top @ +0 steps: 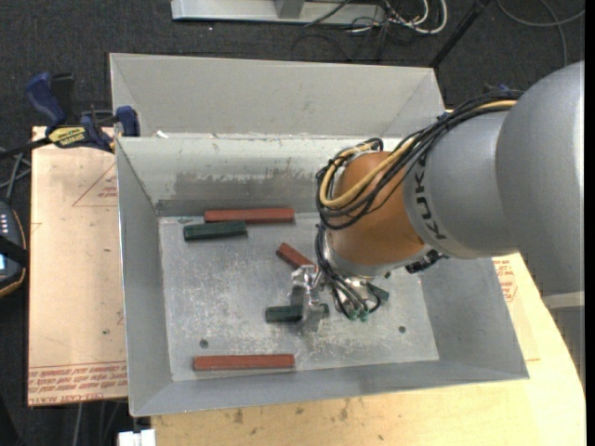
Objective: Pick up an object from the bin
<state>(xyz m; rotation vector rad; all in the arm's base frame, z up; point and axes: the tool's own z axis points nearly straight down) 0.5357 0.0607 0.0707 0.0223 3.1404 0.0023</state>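
Where my pincer hung: my pincer [308,301] was low over the floor of the bin [139,277], a little right of the middle, with my arm coming in from the view's right.
Pincer state: I could not tell how wide it stood; my own wrist covered most of it from above.
Wrist: my orange cover [372,221] sat just above the pincer, ringed by yellow and black cables [327,186].
Nearest thing: a short dark green block [282,315] lay flat on the floor, its right end right at my pincer; whether they touched I could not tell.
Next nearest: a small red-brown block [291,254] lay slanted just beyond the pincer, toward the back wall, apart from the green one.
Front of bin: a long red bar [244,362] lay flat along the floor's lower edge, well apart from my pincer.
Back of bin: a second red bar [249,216] lay along the foot of the back wall, and a longer dark green block [216,232] lay just beside it, to its lower left.
Floor: it was grey, scuffed metal, with the six pieces spread singly.
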